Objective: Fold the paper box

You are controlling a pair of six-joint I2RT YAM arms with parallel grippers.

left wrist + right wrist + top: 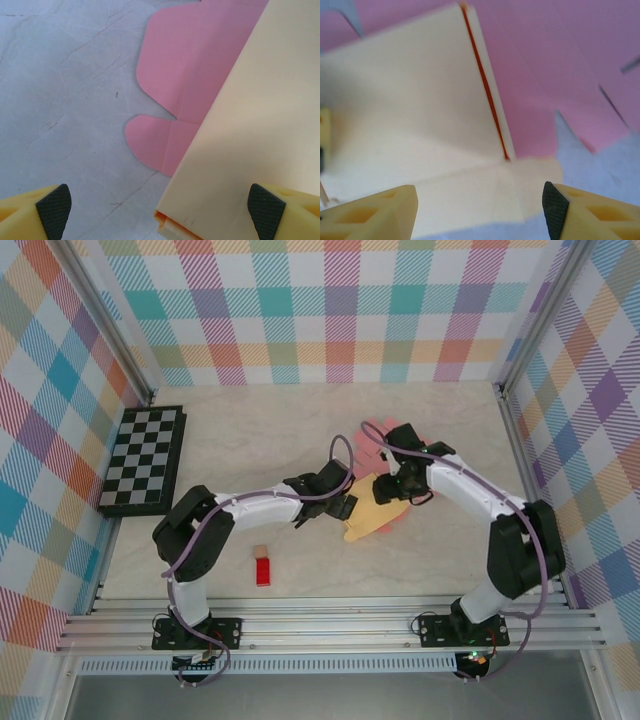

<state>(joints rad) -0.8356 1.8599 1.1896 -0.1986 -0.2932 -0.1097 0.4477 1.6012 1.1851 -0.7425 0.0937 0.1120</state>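
Note:
The paper box is a cream, partly folded sheet (370, 515) lying over a flat pink sheet (383, 435) at mid-table. My left gripper (345, 503) stands open at the box's left edge. In the left wrist view its jaws (160, 212) are spread wide over the cream panel (250, 130) and its doubled lower corner, gripping nothing, with pink flaps (170, 80) beyond. My right gripper (397, 490) is over the box's upper right. Its open jaws (470, 210) straddle a flat cream flap (470, 195), beside a raised cream panel (420, 85) with an orange edge, and the pink sheet (560, 75) lies behind.
A black-and-white checkerboard (143, 460) lies at the left wall. A red block (263, 571) and a small tan block (260, 552) sit near the front edge, left of centre. Plaid walls close in the left, back and right sides.

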